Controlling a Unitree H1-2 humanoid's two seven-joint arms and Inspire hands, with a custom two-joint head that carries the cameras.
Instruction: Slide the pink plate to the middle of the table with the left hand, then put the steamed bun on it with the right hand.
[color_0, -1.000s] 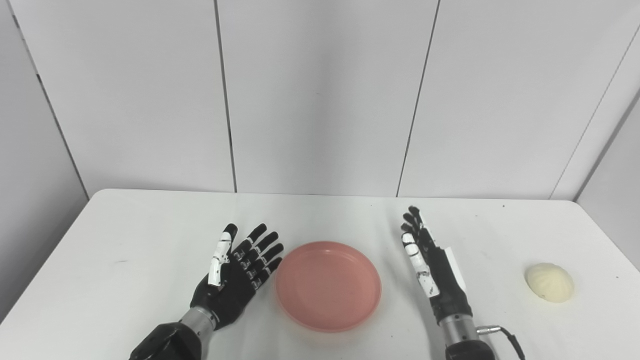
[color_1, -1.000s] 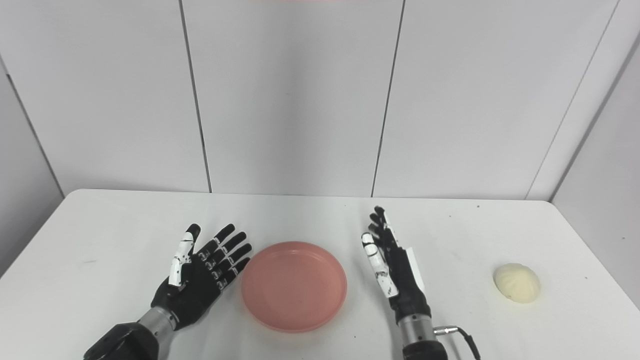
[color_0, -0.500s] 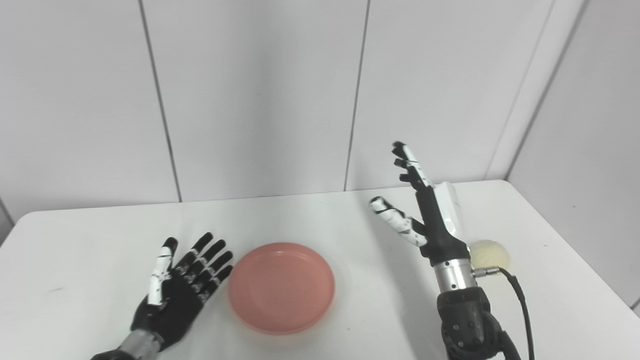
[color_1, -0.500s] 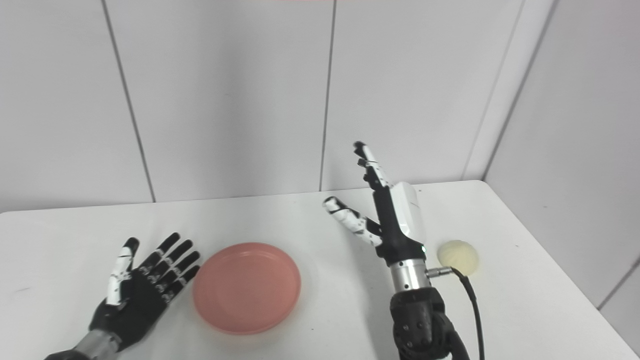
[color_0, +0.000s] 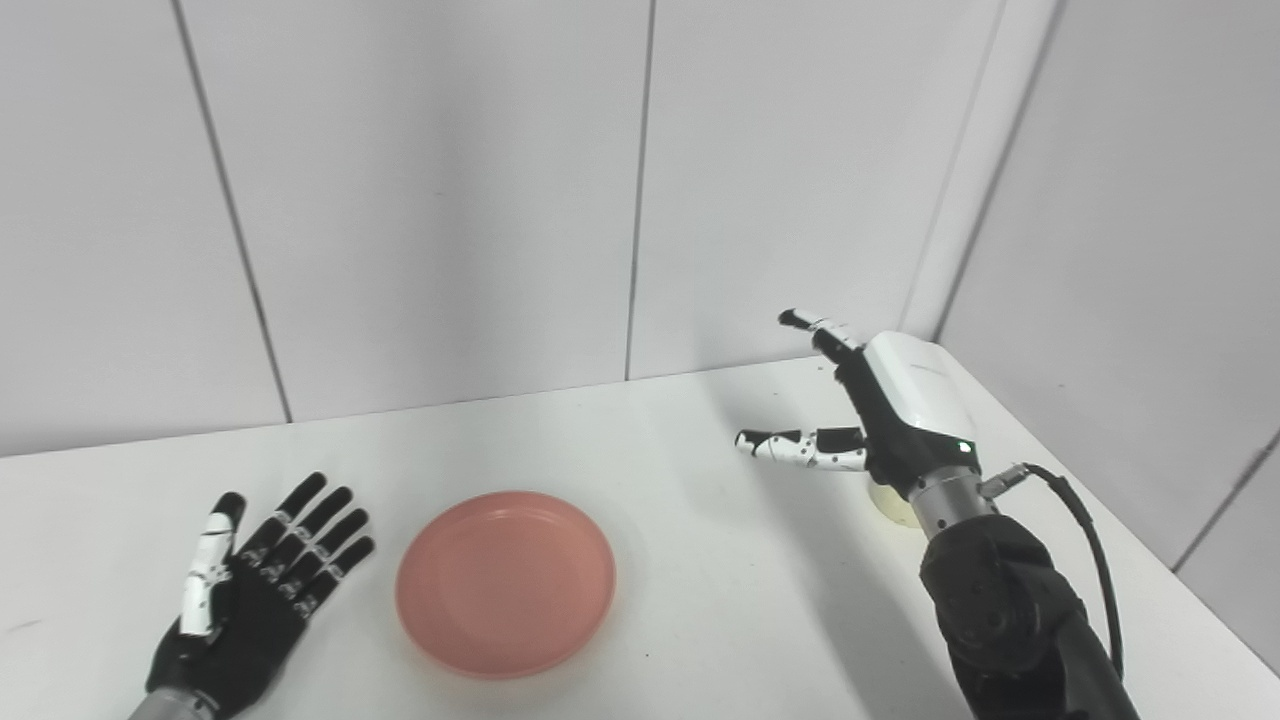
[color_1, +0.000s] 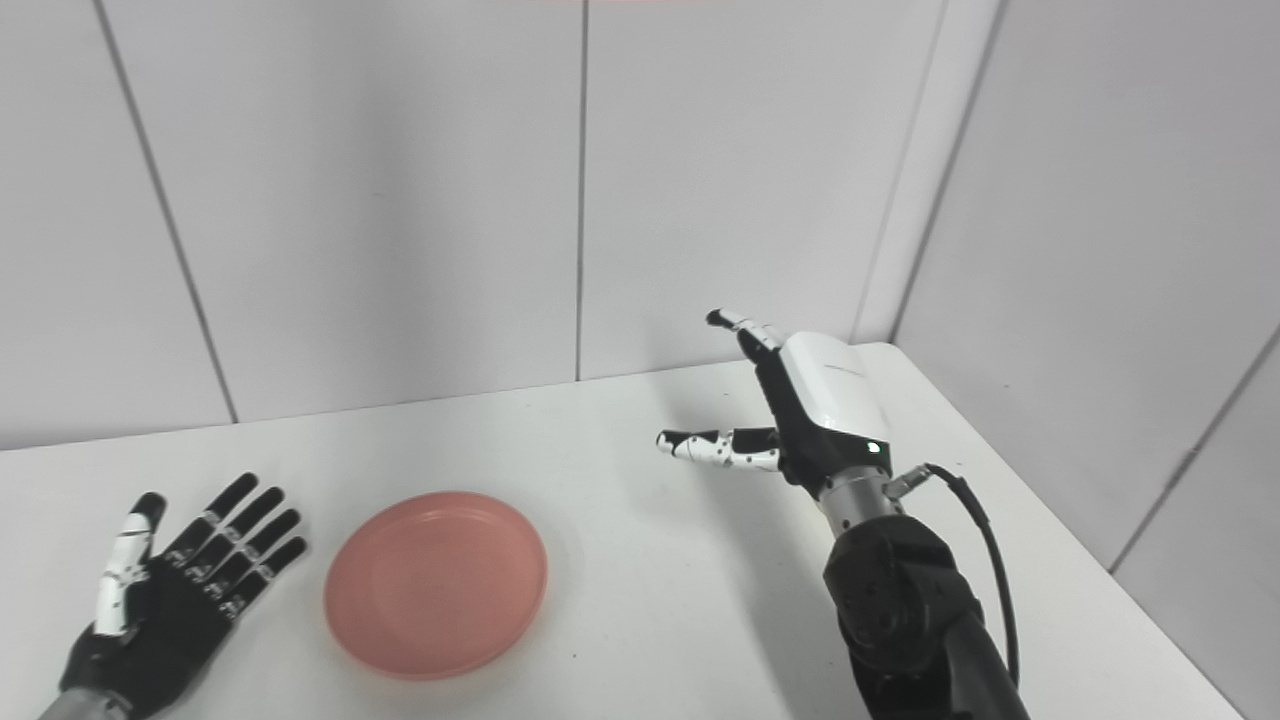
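A white table (color_0: 640, 440) fills the lower half of the frame, backed by pale grey wall panels (color_0: 430, 190) with thin dark seams, which turn a corner at the upper right. Nearest the camera, at the lower left edge, the left hand (color_0: 240, 610) lies palm up on the tabletop with its black fingers spread and its white-marked thumb apart from them, holding nothing. Just right of it, in the lower centre-left and clear of the fingertips by a narrow gap, sits the pink plate (color_0: 505, 580), flat on the table with nothing on it. At the lower right the right arm (color_0: 1010, 620), dark and bulky with a black cable (color_0: 1090, 540) looping from its wrist, rises from the bottom edge. Above it, in the right centre of the frame, the right hand (color_0: 880, 420) is raised off the table with its white back turned toward the camera, fingers (color_0: 815, 330) reaching up and to the left and the thumb (color_0: 800, 447) stuck out to the left well apart from them; it grips nothing. The steamed bun (color_0: 890, 503) shows in the left eye view only as a pale cream sliver just below the wrist, resting on the table toward its right side, well apart from the plate; in the right eye view the hand hides it entirely.
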